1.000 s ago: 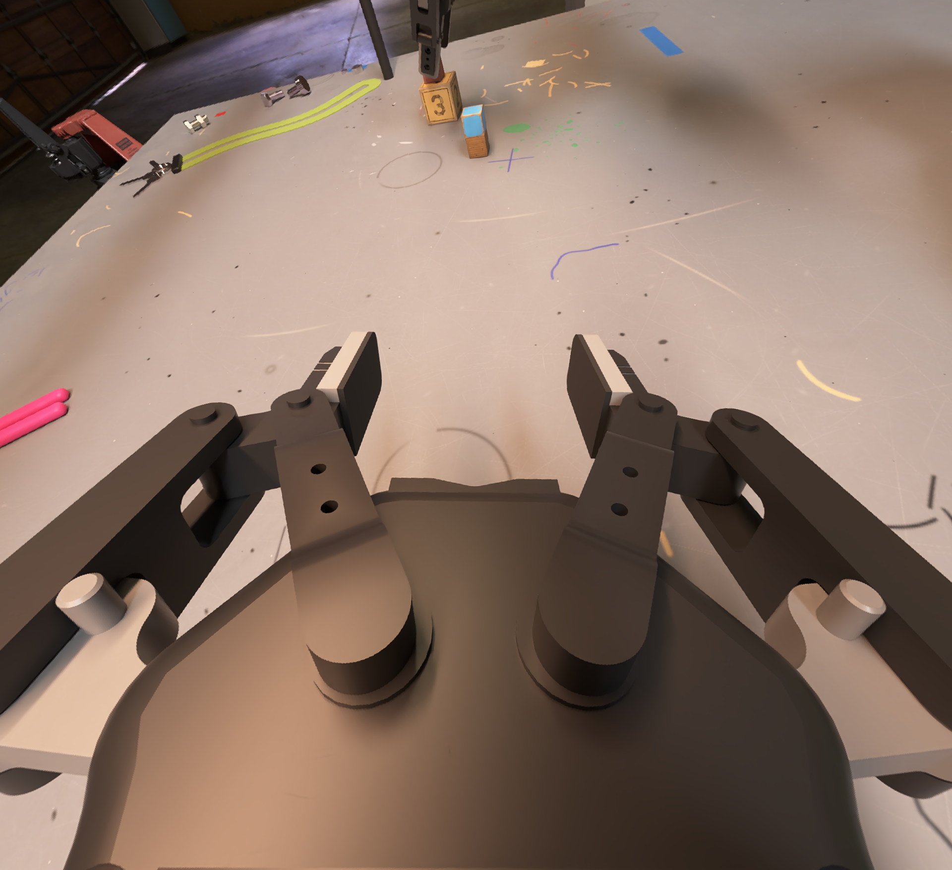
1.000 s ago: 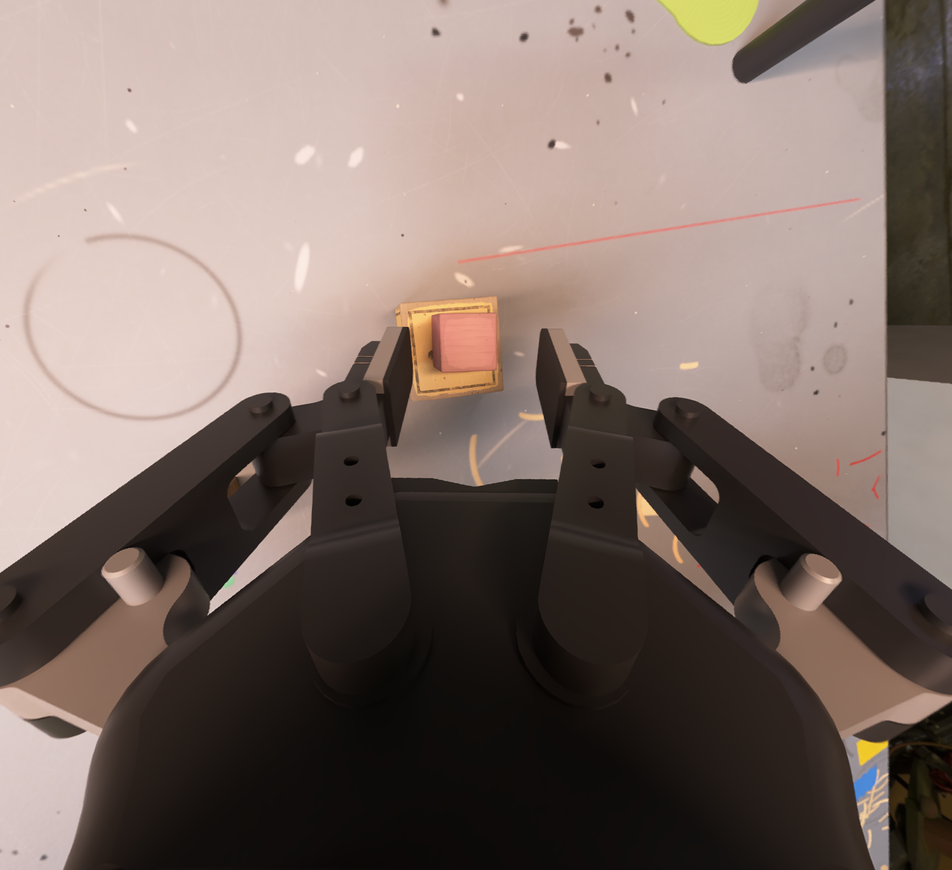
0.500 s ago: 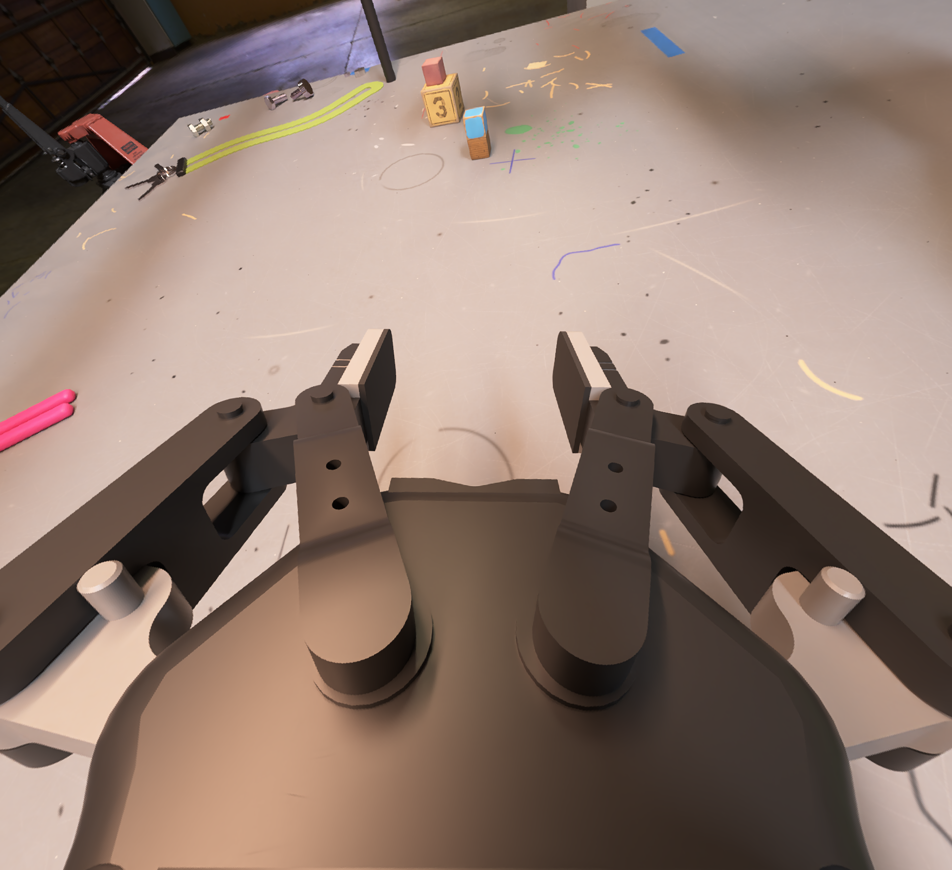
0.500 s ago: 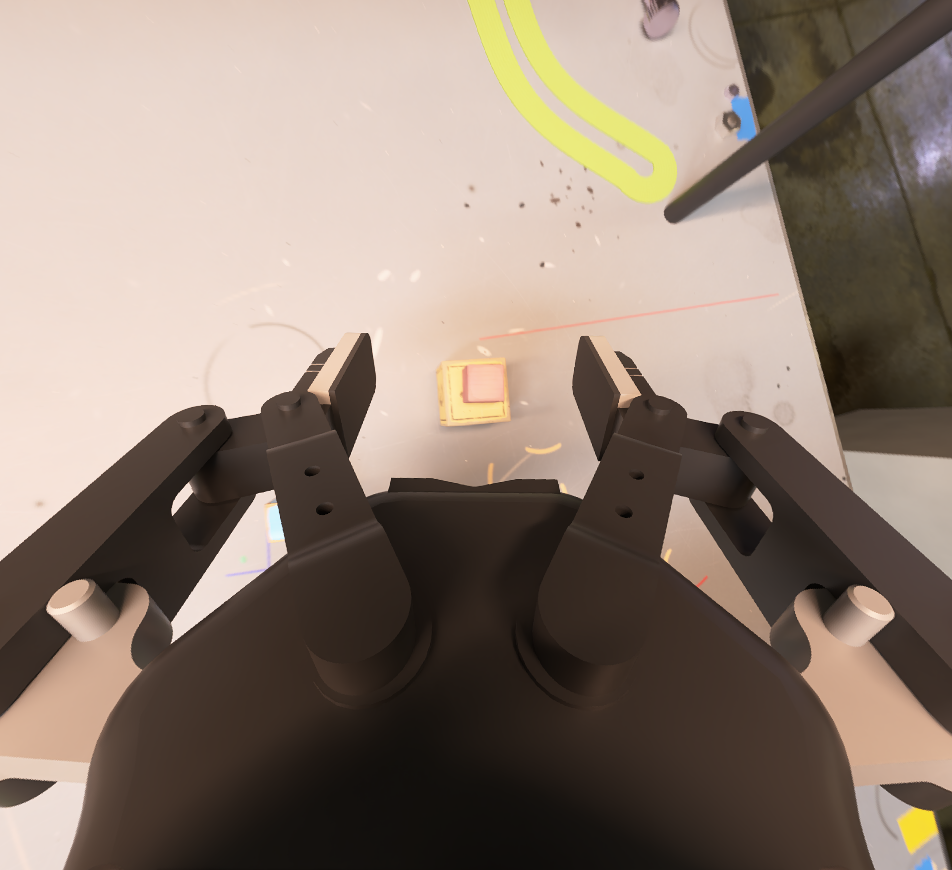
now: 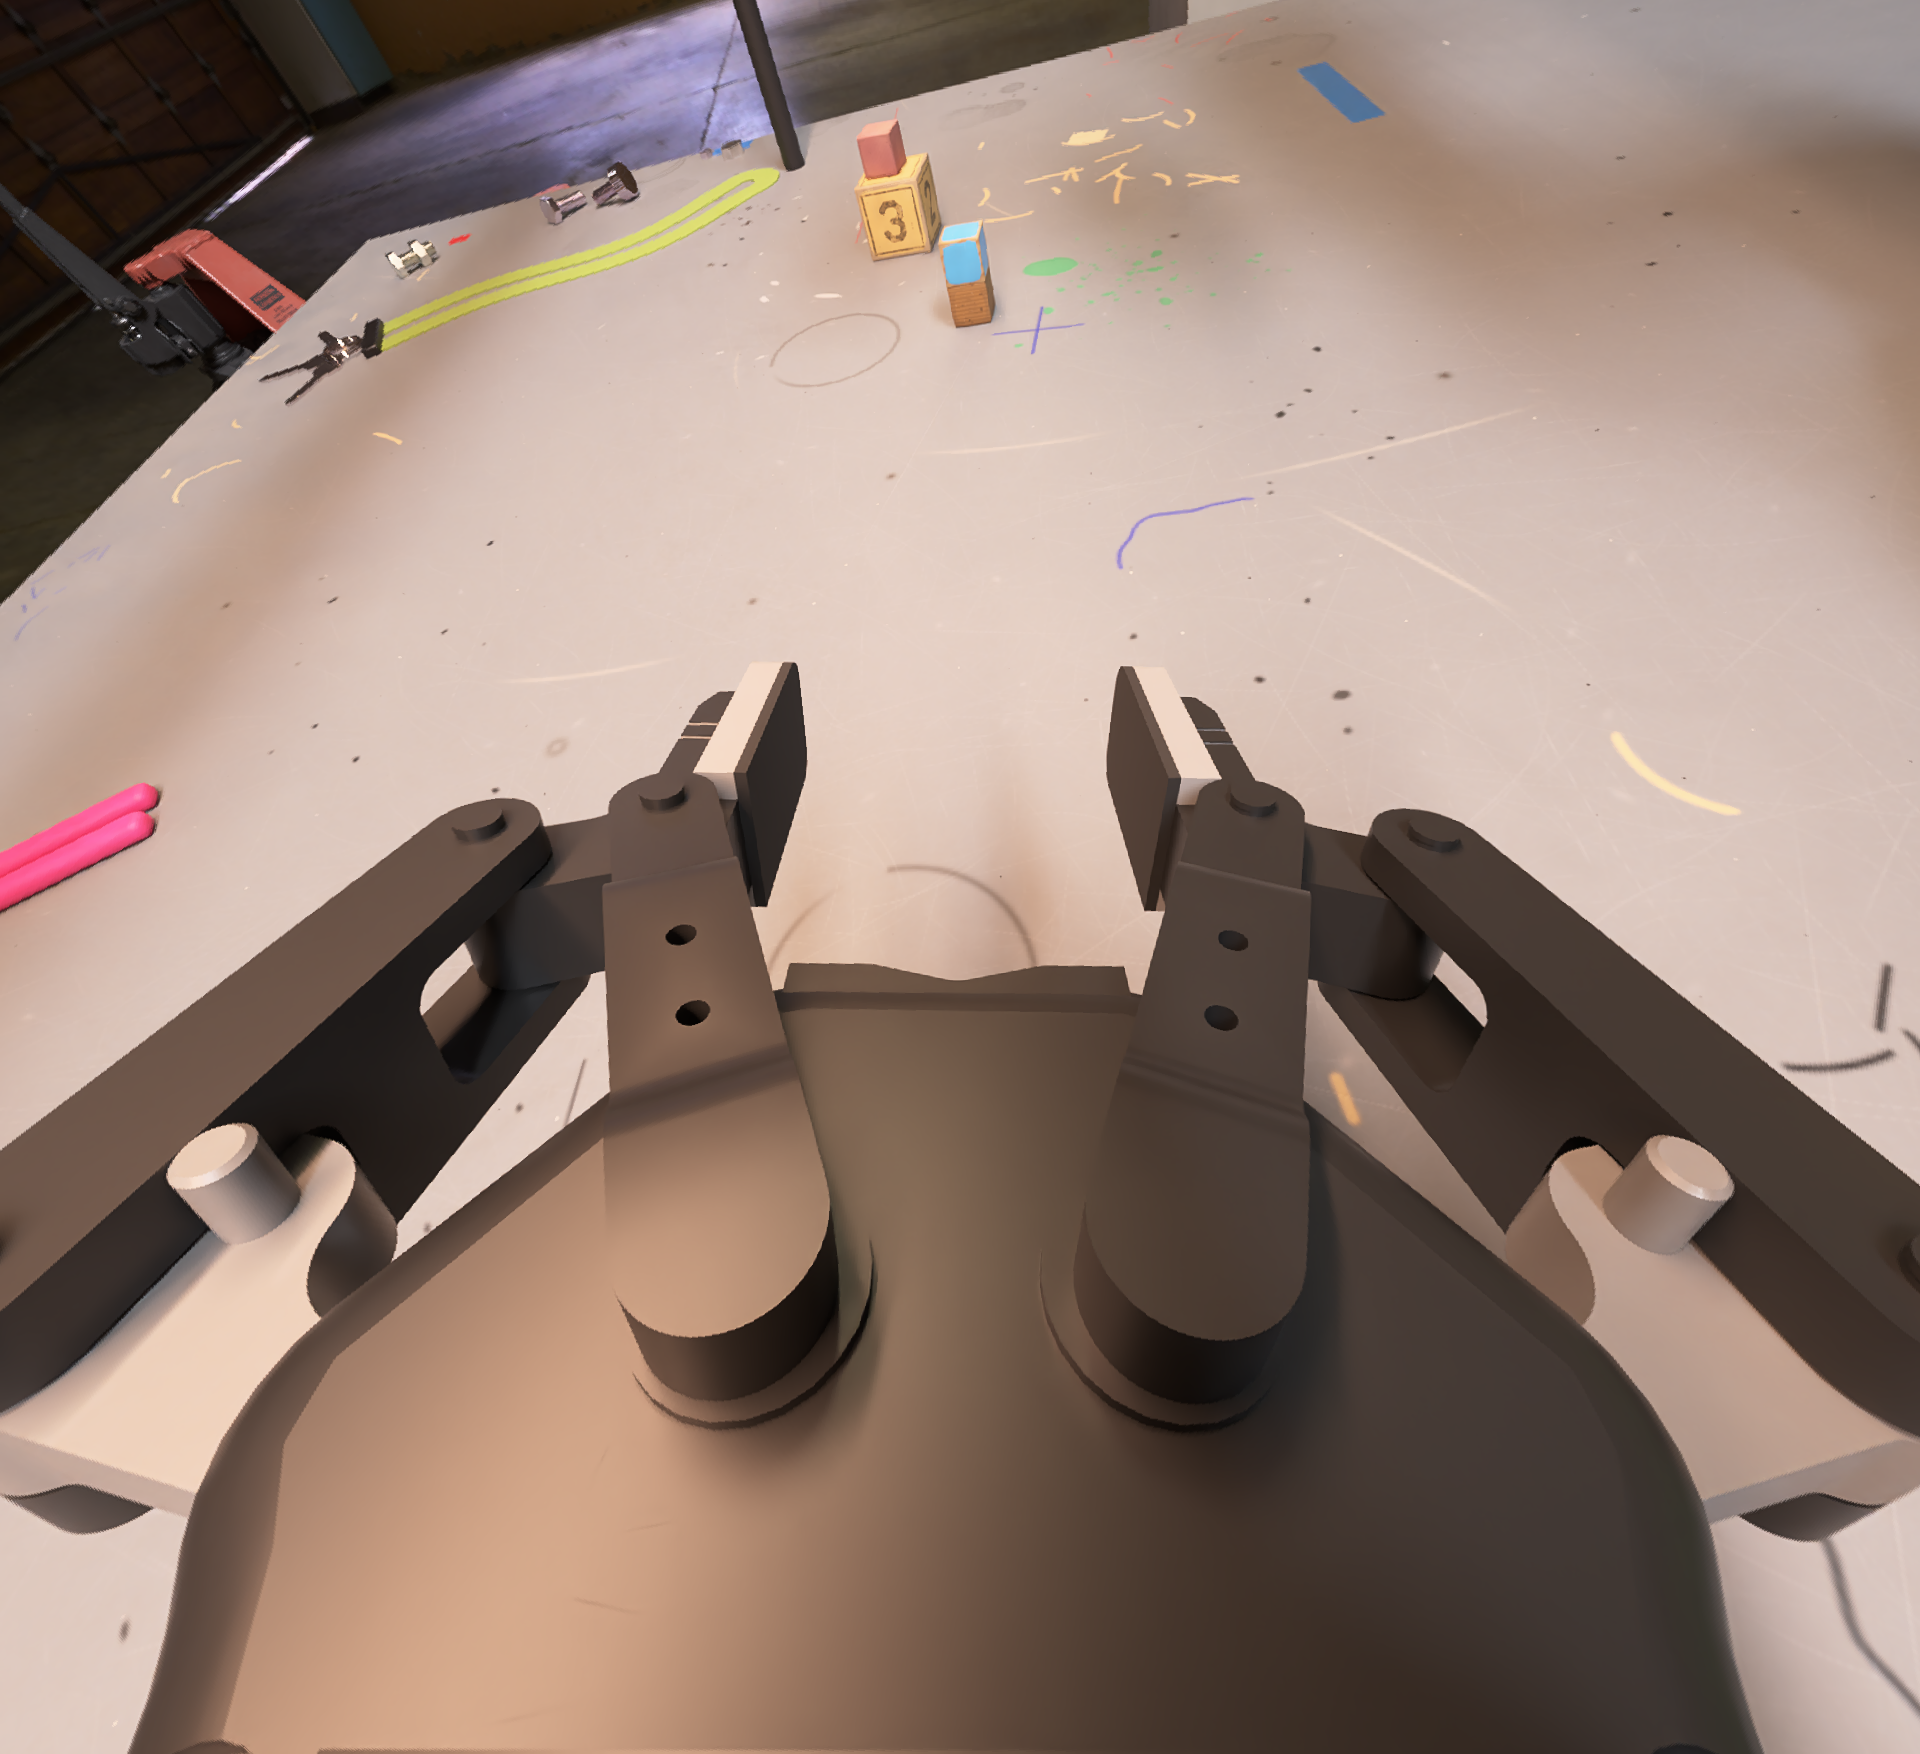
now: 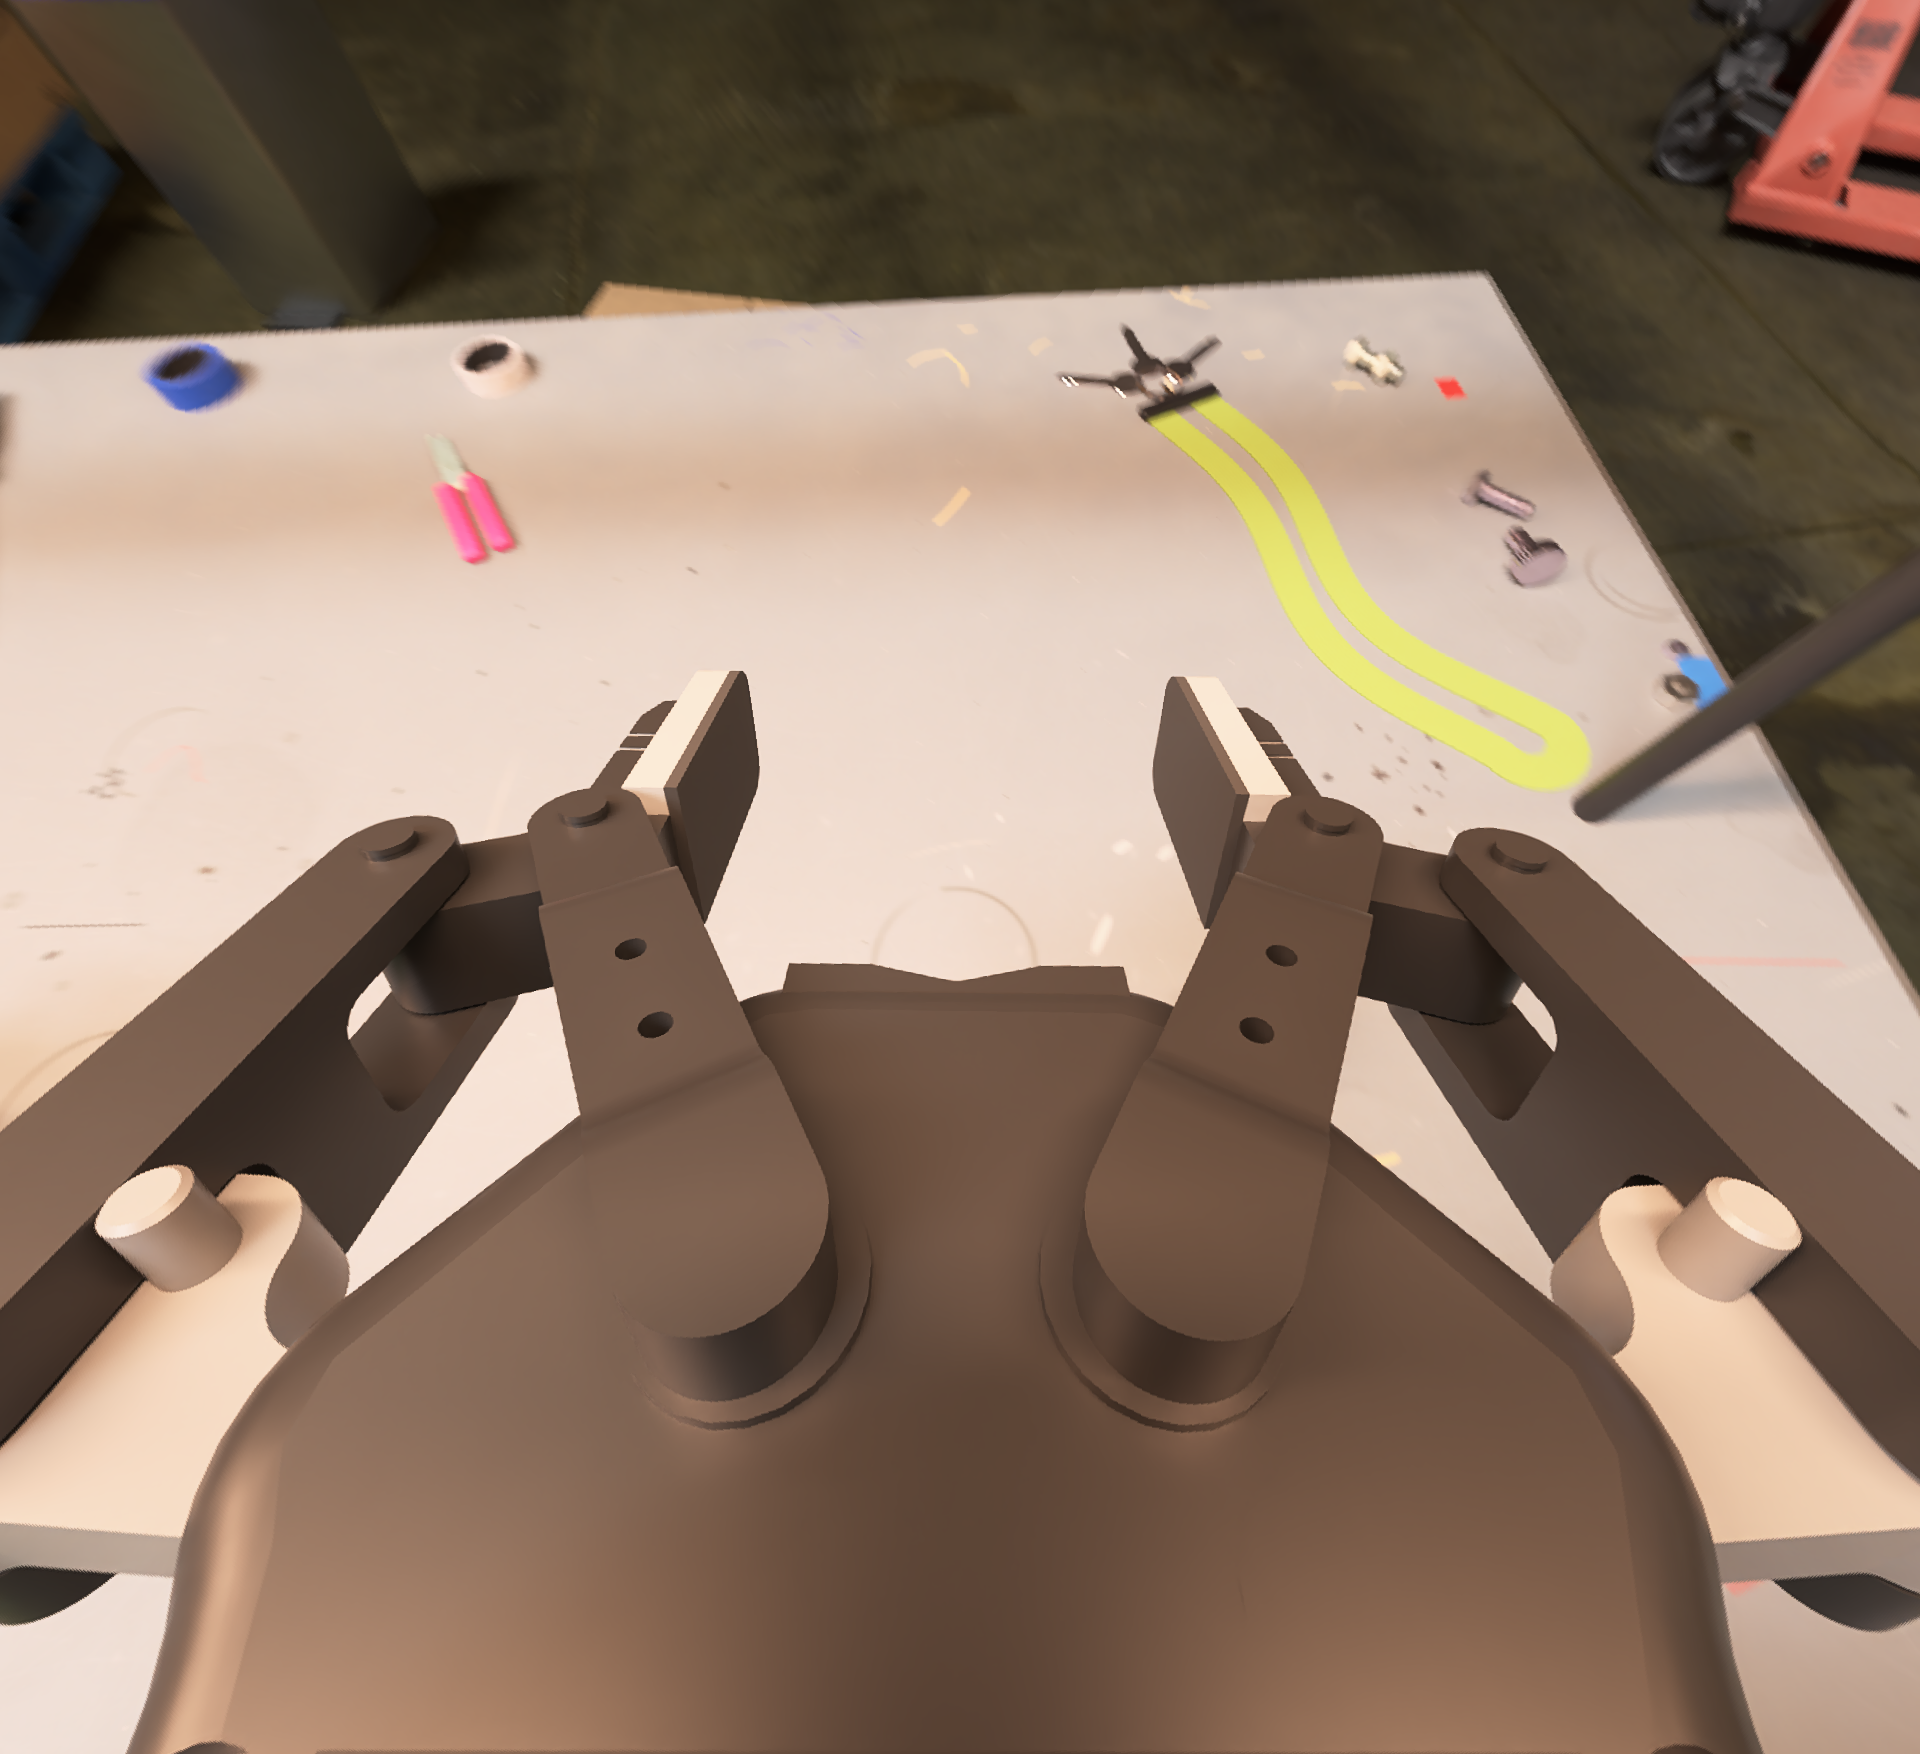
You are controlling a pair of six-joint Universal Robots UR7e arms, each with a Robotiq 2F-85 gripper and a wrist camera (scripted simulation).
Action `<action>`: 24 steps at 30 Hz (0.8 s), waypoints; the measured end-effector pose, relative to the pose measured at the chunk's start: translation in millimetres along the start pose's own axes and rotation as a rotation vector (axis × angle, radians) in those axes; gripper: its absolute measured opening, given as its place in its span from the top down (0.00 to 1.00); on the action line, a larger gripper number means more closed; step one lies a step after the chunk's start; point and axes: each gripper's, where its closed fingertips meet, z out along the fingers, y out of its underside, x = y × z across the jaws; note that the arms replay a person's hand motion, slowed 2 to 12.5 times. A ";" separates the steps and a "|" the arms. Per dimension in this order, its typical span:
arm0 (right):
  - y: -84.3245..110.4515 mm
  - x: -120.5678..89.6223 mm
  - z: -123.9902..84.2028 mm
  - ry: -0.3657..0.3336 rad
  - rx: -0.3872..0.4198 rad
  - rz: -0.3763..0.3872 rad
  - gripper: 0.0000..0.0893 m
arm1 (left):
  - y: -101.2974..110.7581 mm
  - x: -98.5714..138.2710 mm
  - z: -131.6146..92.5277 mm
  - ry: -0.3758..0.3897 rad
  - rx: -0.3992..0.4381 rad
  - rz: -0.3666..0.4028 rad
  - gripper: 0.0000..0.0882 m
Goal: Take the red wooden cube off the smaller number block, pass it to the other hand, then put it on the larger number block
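Your left pincer [image 5: 956, 769]: spread, empty, low centre of frame above the tabletop [image 5: 623, 561]. Your right pincer [image 6: 956, 779]: spread, empty. Red wooden cube [image 5: 881, 148]: upper centre of the left wrist view, sitting on the yellow number block [image 5: 896, 216]. Blue-topped block [image 5: 966, 283]: just right of it, standing on the tabletop. Pink-handled scissors [image 6: 476, 511]: upper left of the right wrist view.

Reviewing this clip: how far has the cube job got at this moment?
Done: the red wooden cube sits on a yellow number block; which block cannot be told. In hand: nothing; the left gripper and right gripper are open and empty. Left: nothing visible, if that block is the larger.
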 end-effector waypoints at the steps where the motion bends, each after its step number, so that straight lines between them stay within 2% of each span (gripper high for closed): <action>1: -3.9 -8.2 -3.7 -0.024 0.026 -0.002 0.24 | -0.2 0.0 0.0 0.000 0.000 0.001 0.40; 6: -16.3 -50.6 -20.2 -0.145 0.143 -0.013 0.24 | -1.6 -0.3 0.0 -0.005 0.002 0.004 0.40; 11: -18.0 -92.7 -32.8 -0.264 0.239 -0.023 0.24 | -3.8 -1.8 -1.1 -0.016 0.004 0.011 0.40; 18: -7.0 -148.0 -42.1 -0.427 0.346 -0.025 0.23 | -8.7 -5.0 -6.8 -0.042 0.007 0.019 0.40; 24: 8.5 -188.3 -42.0 -0.556 0.422 -0.010 0.19 | -15.8 -7.7 -17.8 -0.072 0.023 0.025 0.36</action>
